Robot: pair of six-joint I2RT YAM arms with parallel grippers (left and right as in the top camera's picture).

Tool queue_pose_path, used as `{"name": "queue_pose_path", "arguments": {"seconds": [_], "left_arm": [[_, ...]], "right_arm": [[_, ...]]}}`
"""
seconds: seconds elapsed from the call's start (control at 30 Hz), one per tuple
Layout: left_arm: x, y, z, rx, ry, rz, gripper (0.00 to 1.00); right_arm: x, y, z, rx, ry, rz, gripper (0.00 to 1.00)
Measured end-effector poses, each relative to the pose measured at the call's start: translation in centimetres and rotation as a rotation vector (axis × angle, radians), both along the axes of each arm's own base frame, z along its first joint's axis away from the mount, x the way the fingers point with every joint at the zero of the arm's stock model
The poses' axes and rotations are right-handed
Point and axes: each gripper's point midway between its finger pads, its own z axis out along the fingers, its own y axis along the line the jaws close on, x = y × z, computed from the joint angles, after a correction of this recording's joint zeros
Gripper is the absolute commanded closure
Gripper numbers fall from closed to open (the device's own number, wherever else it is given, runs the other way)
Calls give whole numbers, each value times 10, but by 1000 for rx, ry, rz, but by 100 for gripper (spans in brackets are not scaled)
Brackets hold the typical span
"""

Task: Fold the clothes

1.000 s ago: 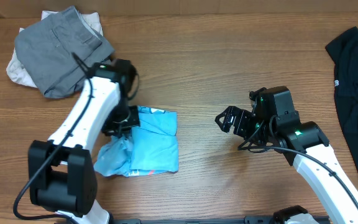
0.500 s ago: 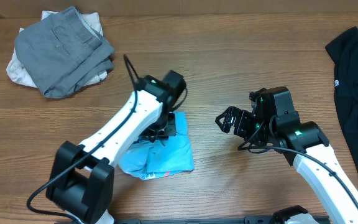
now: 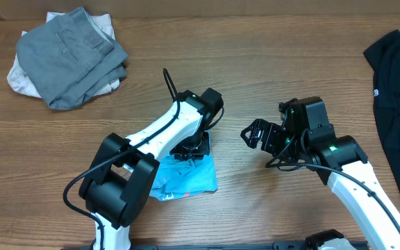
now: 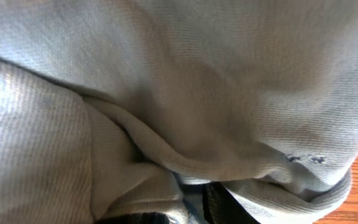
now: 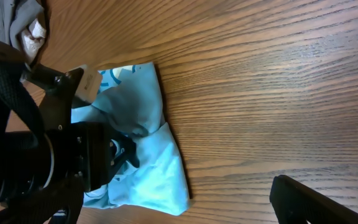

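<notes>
Overhead shows the worktop (image 3: 269, 55) carrying three lots of clothes. Largest is the black garment (image 3: 398, 90), sprawled at the right edge and well apart from my left arm. The grey pile (image 3: 71, 55) sits far left, lying on an off-white piece (image 3: 16, 78). The shirt (image 3: 186, 182) is a crumpled light blue bundle at near centre, partly hidden under my left arm. What shows of it runs roughly left to right, with a fairly straight edge on its right side.

My left pincer (image 3: 189, 148) is down on the far part of the shirt. The left wrist view is filled with bunched cloth (image 4: 197, 81), so I cannot tell whether that pincer is released or grasping fabric. My right pincer (image 3: 254, 133) hovers just right of the shirt, released wide and empty, pointing left toward it.

As I judge it, the coming move turns on this: the shirt lies directly beneath my left pincer, so that arm is nearer, while the right one would come in from the shirt's right edge.
</notes>
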Motion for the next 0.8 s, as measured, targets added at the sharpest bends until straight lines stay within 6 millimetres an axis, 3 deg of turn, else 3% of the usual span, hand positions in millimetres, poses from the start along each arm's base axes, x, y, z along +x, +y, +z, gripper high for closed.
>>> {"name": "queue_pose_path", "arguments": {"seconds": [0.17,0.27,0.37,0.43,0.47,0.53,0.63,0.8], "left_arm": [[-2,-2,6,-8,16,1,58],[-1,-5,18,-24,18,-9,46],[3,-10,42,-58,-11,-21,37],[8,-14,61,-84,-39,-30,5],[11,-17,71,-101,-57,-31,2],[16,-20,93,-130,-92,-25,0],[21,-8,118,-145,-119,9,0],[35,46,134,-133,-124,138,0]], "right_arm": [[0,0,0,-1,1,0,0],[0,0,0,-1,1,0,0],[0,0,0,0,1,-1,0],[0,0,0,0,1,0,0],[0,0,0,0,1,0,0],[0,0,0,0,1,0,0],[0,0,0,-1,1,-1,0],[0,0,0,0,1,0,0]]}}
